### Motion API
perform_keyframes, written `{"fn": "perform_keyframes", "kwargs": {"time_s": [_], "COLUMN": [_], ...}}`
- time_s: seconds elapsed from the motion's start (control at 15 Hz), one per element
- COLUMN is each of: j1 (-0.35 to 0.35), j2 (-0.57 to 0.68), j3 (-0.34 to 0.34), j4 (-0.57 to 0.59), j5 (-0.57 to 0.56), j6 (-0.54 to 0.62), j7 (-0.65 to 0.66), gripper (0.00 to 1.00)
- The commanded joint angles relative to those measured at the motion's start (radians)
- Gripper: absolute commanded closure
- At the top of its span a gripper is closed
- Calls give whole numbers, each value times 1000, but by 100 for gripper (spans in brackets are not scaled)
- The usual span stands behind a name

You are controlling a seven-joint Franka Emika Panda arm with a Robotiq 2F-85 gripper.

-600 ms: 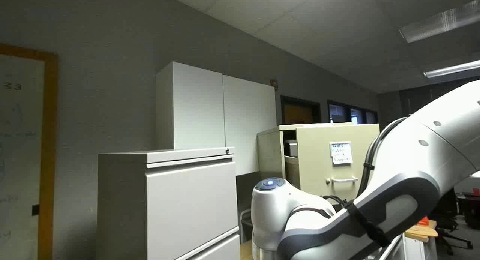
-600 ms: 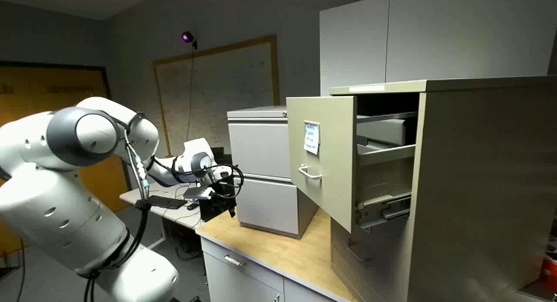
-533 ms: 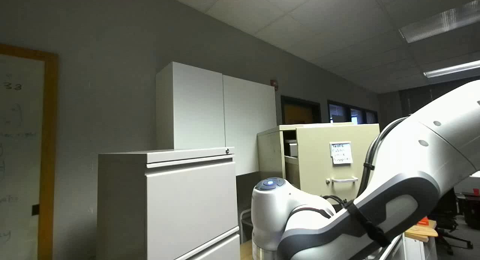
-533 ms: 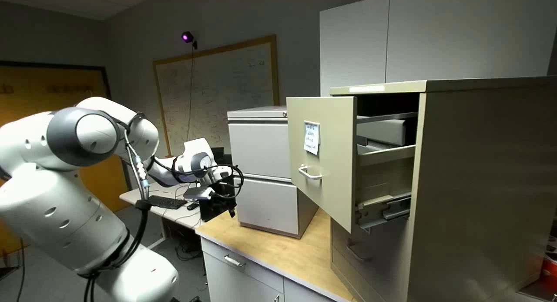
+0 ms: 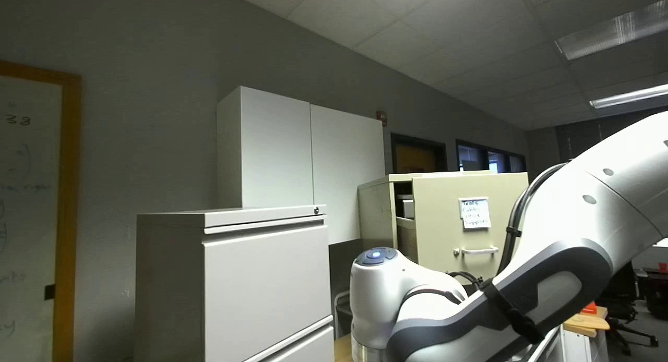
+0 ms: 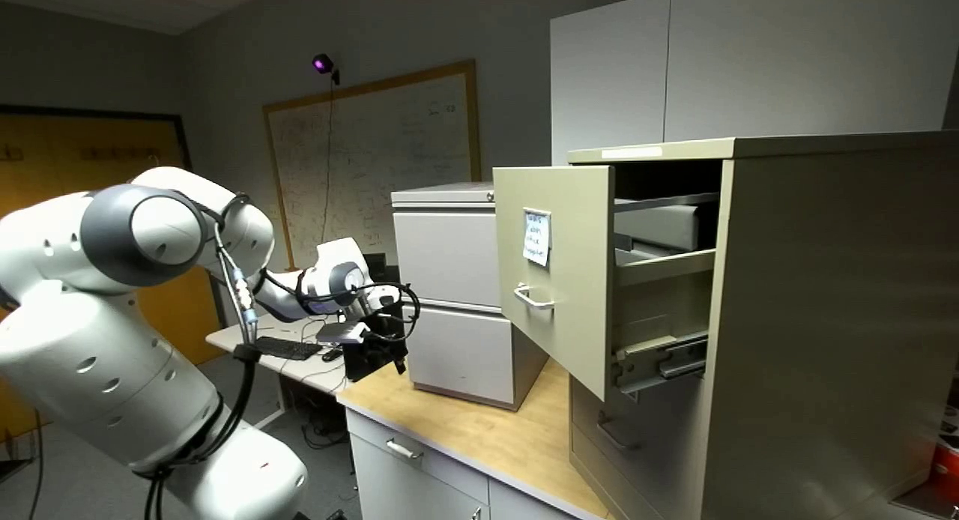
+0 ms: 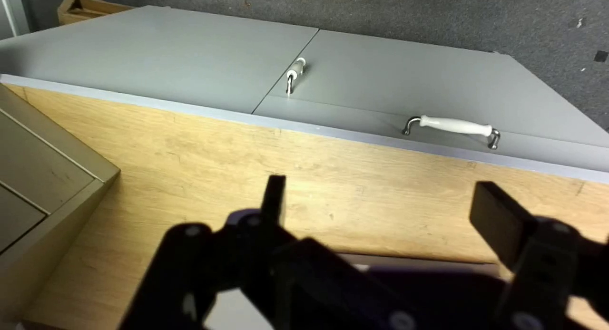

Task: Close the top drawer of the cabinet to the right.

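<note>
The top drawer (image 6: 573, 269), a beige metal panel with a pale bar handle (image 6: 533, 300) and small white paper labels (image 5: 476, 217), stands pulled out from the narrow beige metal filing cabinet (image 6: 817, 318). Both exterior views show a dark gap between panel and frame; in the drawer lies a grey boxy object (image 6: 659, 226).

Well apart from the panel, the black two-fingered gripper (image 7: 380, 201) hangs near the pale-grey metal two-drawer cabinet (image 6: 449, 265), which stands on a light wooden counter (image 6: 479, 437). In the wrist view the black fingers (image 7: 273, 197) are spread wide, holding nothing between them.

The closing push seems yet to be made; the step in hand looks like bringing the white jointed arm (image 6: 127, 370) over to the drawer. The next move, I judge, calls for swinging the gripper across to the panel's outer face and pressing straight inward, near the middle and beside the handle, so the drawer runs evenly. Bringing the fingers together beforehand should give a firmer pushing end, and the arm must clear the pale-grey cabinet.
</note>
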Motion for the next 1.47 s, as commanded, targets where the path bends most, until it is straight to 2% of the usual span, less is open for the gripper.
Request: {"fn": "perform_keyframes", "kwargs": {"time_s": [0.0,0.07,0.13,0.27,0.53,0.8,0.87,1.07,1.4], "j1": [-18,-26,-33,-50,-55,-72,-98,-141,-254], "j2": [-36,-59,-87,-152,-327,-528,-521,-629,-747], "j3": [13,18,19,26,24,24,41,59,92], "j4": [-11,-19,-31,-56,-131,-219,-163,-167,-166], "j5": [-109,-145,-175,-231,-270,-298,-306,-337,-456], "j6": [-16,-13,-10,-17,-56,-89,-120,-139,-108], "j7": [113,152,195,288,421,497,514,554,608], "gripper": [0,0,25,33,66,95,100,100,100]}}
